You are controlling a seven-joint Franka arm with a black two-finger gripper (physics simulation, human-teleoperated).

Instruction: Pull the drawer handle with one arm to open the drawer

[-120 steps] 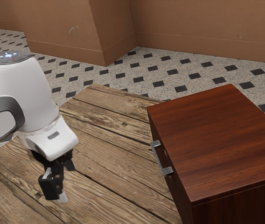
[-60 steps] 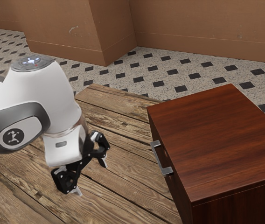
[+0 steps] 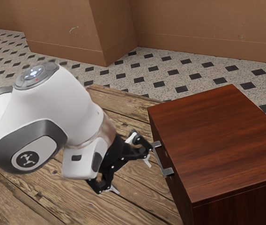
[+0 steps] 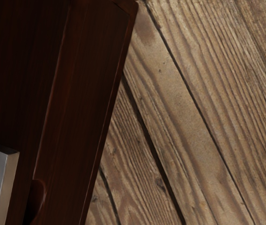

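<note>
Hand [image 3: 131,176] spread open, grasping nothing, just beside the drawer handle [image 3: 161,159], over the wooden table [image 3: 116,104]

There is one dark reddish-brown wooden cabinet [image 3: 217,136], with one recessed drawer front [image 4: 77,117] of the same dark wood and one silver metal bar handle [image 3: 161,158]. There is one surface of weathered brown wooden planks [image 3: 137,199]. One white robot arm with grey joint bands [image 3: 53,117] is present, ending in one black gripper [image 3: 127,171] that has two fingers.
</note>
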